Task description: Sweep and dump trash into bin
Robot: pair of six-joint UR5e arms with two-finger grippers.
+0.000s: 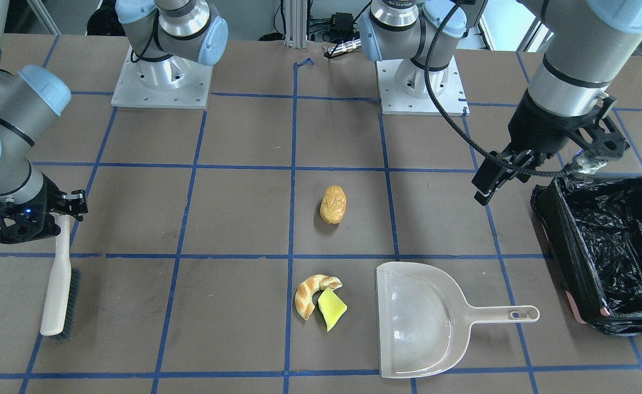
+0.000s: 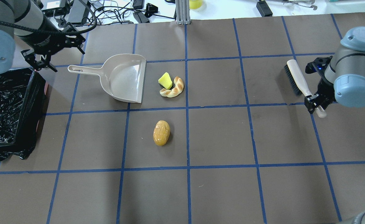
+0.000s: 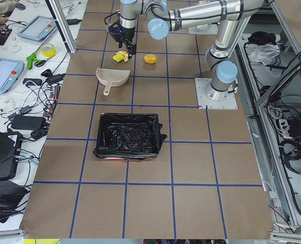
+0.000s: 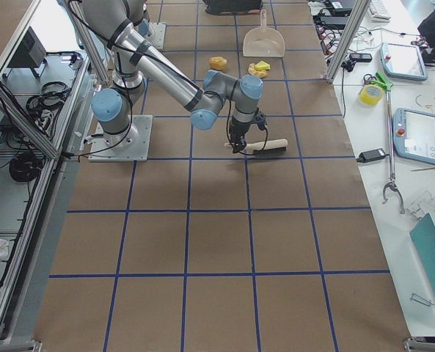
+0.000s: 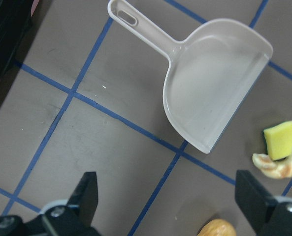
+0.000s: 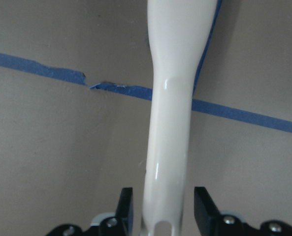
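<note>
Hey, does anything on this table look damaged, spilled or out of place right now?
Only a small thing: the blue tape line beside the brush handle is torn and ragged at one spot. The dustpan lies flat and empty, and the bin stands upright.

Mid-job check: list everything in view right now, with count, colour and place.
potato-like lump: one, golden-brown, mid-table, alone
croissant-like piece: one, tan, by the dustpan's mouth, touching the sponge wedge
sponge wedge: one, yellow, inside the croissant-like piece's curve
dustpan: one, beige, empty, flat between the trash and the bin
brush: one, cream handle and dark bristles, lying on the robot's right side
bin: one, black bag lining, at the robot's left table end
table: one, brown with a blue tape grid
left gripper: one, black, open and empty, above the table near the bin
right gripper: one, black, open, straddling the brush handle with small gaps on both sides
</note>
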